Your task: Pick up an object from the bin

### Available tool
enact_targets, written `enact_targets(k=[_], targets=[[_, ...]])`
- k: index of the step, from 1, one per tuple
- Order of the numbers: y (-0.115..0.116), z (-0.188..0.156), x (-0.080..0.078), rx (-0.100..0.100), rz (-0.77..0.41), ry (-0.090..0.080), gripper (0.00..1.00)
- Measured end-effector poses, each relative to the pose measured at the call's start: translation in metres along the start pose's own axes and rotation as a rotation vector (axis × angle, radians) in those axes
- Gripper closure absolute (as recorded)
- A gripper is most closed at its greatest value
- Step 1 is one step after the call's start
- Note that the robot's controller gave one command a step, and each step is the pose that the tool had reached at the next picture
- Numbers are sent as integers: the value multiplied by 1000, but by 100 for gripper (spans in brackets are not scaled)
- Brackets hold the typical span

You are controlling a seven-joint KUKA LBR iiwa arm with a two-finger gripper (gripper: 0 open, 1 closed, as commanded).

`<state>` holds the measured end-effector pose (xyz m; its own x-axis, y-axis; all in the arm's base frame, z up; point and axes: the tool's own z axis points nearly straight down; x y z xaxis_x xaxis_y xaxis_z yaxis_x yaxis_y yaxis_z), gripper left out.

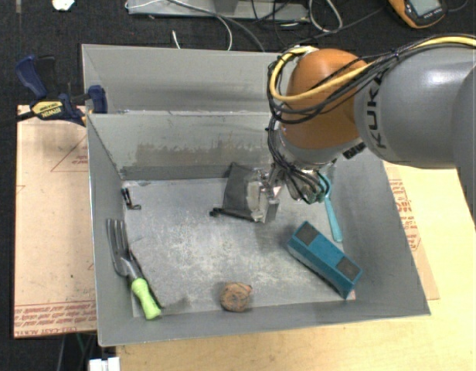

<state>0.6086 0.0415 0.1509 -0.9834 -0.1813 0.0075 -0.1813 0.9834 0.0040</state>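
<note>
Hanging gripper (263, 201), dark grey sheet (239, 187) just beside

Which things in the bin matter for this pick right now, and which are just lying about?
In play: gripper; dark grey flat piece beside it, mid-bin toward the back.
Lying about: blue box; light blue stick; green-handled fork; brown lump; small black clip.

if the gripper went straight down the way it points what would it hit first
Most likely the dark grey flat thing at the bin's back middle: the gripper hangs over its right edge. Depth is unclear, so it might slip past that edge onto the bin floor.
</note>
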Motion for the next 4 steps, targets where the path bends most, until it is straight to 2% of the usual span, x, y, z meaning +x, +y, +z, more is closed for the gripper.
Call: enact_targets(k=[1,2,3,4], targets=[[0,0,0,0,1,0,100],[7,23,-2,1,78,-9,100],[14,75,-5,-2,180,1,100],[26,60,1,-3,323,-4,0]])
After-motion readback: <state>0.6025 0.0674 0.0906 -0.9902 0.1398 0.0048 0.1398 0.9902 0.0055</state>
